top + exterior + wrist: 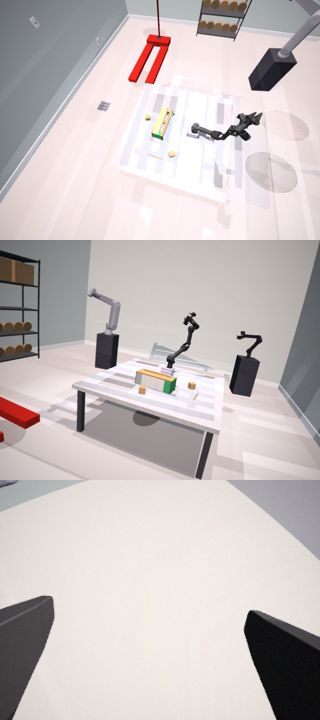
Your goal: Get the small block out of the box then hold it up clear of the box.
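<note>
The box (160, 121) (155, 374) stands on the table, long and narrow, with a tan top. One end is green (157, 135) (169, 386); the other has grey parts. Its clear front faces the arm's base, and the exterior camera sees its pale back. The small block on the shelf cannot be made out in any view. My gripper (259, 113) (152, 614) is open and empty, raised high on the side of the arm's base away from the box. In the wrist view only a pale surface shows between the wide-apart fingers.
One wooden cube (147, 117) (141, 390) lies behind the box. Another cube (171, 153) (191, 385) lies beyond the green end, near a thin wooden stick (155, 156) (195, 396). The arm's pale base (192, 133) (167, 370) stands in front of the box.
</note>
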`<state>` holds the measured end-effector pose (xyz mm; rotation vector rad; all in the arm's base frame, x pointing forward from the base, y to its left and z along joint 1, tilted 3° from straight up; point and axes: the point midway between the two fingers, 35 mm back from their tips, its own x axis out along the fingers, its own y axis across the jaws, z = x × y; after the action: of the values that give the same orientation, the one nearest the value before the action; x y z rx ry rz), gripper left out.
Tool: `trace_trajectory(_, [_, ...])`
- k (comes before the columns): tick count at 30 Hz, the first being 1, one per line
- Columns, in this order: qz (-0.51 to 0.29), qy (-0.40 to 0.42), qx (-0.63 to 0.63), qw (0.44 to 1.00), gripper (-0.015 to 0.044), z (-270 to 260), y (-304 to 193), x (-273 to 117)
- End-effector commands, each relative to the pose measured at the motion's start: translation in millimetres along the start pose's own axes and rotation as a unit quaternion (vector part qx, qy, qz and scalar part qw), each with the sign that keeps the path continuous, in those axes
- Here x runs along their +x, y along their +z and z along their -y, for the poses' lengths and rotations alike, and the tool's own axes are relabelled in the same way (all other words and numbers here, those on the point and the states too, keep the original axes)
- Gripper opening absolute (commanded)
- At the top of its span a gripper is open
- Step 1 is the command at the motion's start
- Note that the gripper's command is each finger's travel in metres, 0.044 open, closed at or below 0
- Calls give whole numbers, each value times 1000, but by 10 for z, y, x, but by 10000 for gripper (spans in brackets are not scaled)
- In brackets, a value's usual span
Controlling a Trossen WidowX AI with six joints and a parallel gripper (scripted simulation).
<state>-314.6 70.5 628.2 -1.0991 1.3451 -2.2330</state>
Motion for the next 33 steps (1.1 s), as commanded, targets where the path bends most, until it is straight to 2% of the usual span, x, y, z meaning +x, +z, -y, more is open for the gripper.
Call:
trace_trajectory(1, [1, -1, -3, 1000, 400, 1, 12, 2])
trace_trajectory(4, [19, -19, -52, 998, 400, 16, 182, 30])
trace_trajectory(11, [85, -90, -230, 965, 400, 241, 1204, -8])
trace_trajectory(16, [126, -148, -336, 922, 400, 297, 1897, -102])
trace_trajectory(22, [153, -185, -400, 885, 400, 290, 2355, -208])
trace_trajectory(33, [246, -303, -584, 712, 400, -64, 3873, -762])
